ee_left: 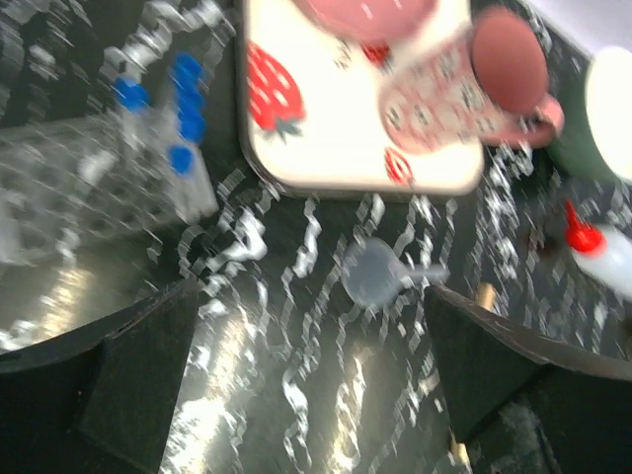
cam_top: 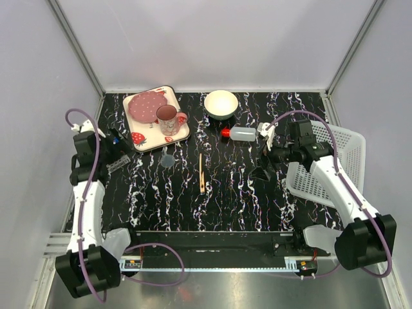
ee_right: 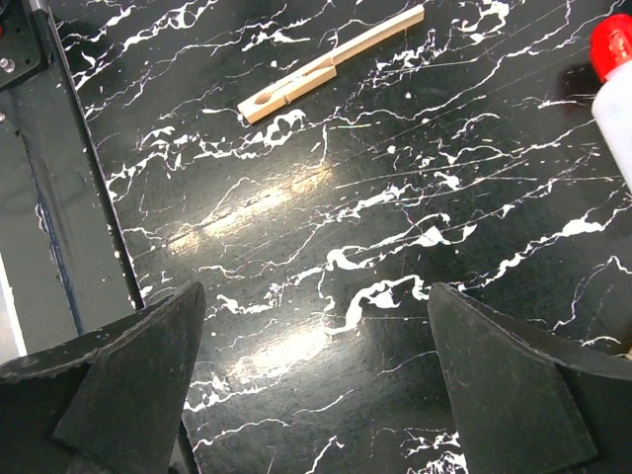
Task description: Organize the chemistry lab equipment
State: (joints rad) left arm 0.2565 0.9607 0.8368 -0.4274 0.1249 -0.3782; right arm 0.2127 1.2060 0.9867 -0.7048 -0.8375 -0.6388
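Top view. A black, white-veined desk (cam_top: 257, 206) carries the lab pieces. A bottle (cam_top: 243, 134) lies on its side at centre rear, its red cap pointing left, just in front of a white bowl (cam_top: 221, 103). A wooden stick (cam_top: 201, 172) lies lengthwise near the middle. A small clear funnel (cam_top: 168, 159) sits left of it, just off the near corner of a strawberry tray (cam_top: 147, 138) that bears a pink mug (cam_top: 170, 120). A clear rack (cam_top: 118, 165) lies at the left edge beside the left arm. A white basket (cam_top: 338, 161) stands at the right edge, behind the right arm. The right claw (cam_top: 262, 171) hangs between stick and basket.

Left wrist view (blurred). The left claw (ee_left: 311, 395) is spread, with nothing between its fingers. The funnel lies just ahead on bare desk, and the tray with its mug is beyond. The rack is to the left, with blue-capped tubes (ee_left: 183, 114) in it next to the tray's edge. The bottle and bowl show at the right margin.

Right wrist view. The right claw is likewise spread and empty above bare desk. The stick lies ahead at upper centre, well apart from the fingers. The bottle's red cap enters at the upper right corner.
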